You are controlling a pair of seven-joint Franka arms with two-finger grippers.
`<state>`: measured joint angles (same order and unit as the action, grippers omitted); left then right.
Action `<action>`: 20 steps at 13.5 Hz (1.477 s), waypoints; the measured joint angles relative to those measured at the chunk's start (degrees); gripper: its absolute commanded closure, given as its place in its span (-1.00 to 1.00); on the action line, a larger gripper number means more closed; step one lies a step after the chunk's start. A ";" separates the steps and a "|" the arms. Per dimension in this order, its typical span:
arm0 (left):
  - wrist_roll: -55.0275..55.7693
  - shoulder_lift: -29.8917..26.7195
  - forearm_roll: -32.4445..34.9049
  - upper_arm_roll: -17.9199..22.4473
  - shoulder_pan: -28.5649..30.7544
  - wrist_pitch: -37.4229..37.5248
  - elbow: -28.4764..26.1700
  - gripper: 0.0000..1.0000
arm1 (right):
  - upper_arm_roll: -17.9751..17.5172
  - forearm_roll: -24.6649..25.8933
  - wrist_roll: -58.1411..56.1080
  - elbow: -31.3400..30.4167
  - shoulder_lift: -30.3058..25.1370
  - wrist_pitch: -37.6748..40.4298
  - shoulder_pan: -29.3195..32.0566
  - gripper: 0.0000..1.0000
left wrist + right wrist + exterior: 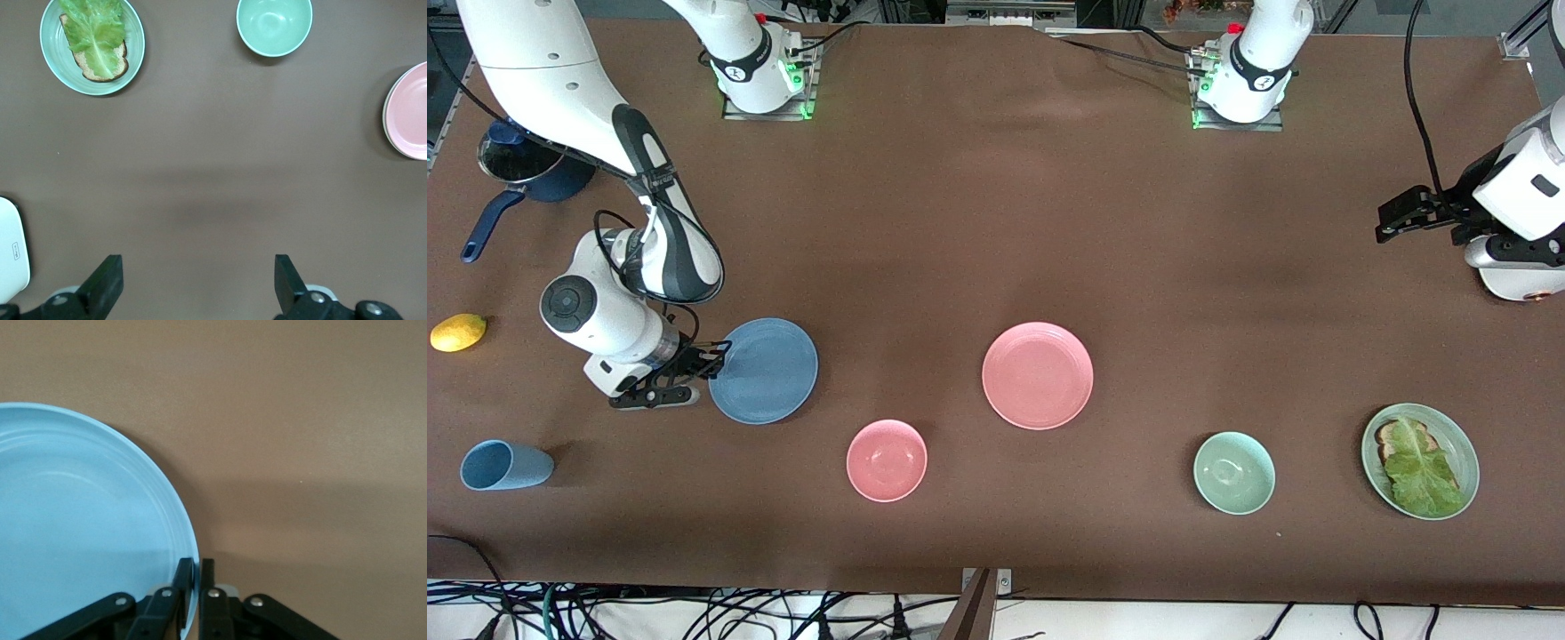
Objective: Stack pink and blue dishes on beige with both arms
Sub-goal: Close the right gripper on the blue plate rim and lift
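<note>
The blue plate [769, 373] lies flat toward the right arm's end of the table. My right gripper [713, 358] is shut on its rim, one finger on the blue plate [80, 520] and one just outside its edge, as my right gripper [197, 570] shows in the wrist view. The pink plate [1038, 375] sits mid-table. A thin pale rim [385, 127] peeks from under the pink plate [410, 110]; the beige plate is otherwise hidden. My left gripper [1389, 222] hangs open and empty over bare cloth at the left arm's end, seen again as my left gripper [197, 270].
A pink bowl [887, 460] and a pale green bowl [1234, 472] stand nearer the front camera. A green plate [1461, 437] holds bread and lettuce. A blue cup [505, 465] lies on its side, with a lemon [458, 332] and a dark blue pot [534, 169] nearby.
</note>
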<state>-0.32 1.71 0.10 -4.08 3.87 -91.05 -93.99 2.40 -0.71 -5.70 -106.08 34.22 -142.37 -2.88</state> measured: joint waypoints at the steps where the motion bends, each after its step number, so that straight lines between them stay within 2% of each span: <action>1: 0.00 0.00 0.00 0.00 0.00 0.00 0.01 -1.00 | -0.01 -0.01 0.00 0.00 0.02 0.00 0.00 1.00; 7: 0.00 0.00 0.00 0.00 0.00 0.00 0.02 -1.00 | -0.77 -0.25 0.00 0.92 -0.29 1.38 -0.03 1.00; 11: -0.01 0.00 0.00 0.00 -0.01 0.00 0.03 -1.00 | -1.89 -0.27 0.00 8.49 -2.31 14.60 -0.12 1.00; 14: -0.01 0.00 0.00 -0.01 -0.03 0.00 0.04 -1.00 | -3.31 -3.21 -0.32 12.65 -5.47 23.09 -0.14 1.00; 17: -0.01 0.00 0.00 -0.01 -0.04 0.00 0.06 -1.00 | -5.72 -4.61 -0.41 16.37 -6.74 26.90 -0.65 1.00; 20: -0.01 0.00 0.00 -0.01 -0.04 0.00 0.06 -1.00 | -6.22 -5.67 1.48 17.50 -6.54 27.16 -3.67 1.00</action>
<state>-0.32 1.71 0.10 -4.08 3.84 -91.05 -93.93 -3.83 -6.38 -4.21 -88.58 27.68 -115.22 -6.55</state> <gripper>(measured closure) 0.000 0.965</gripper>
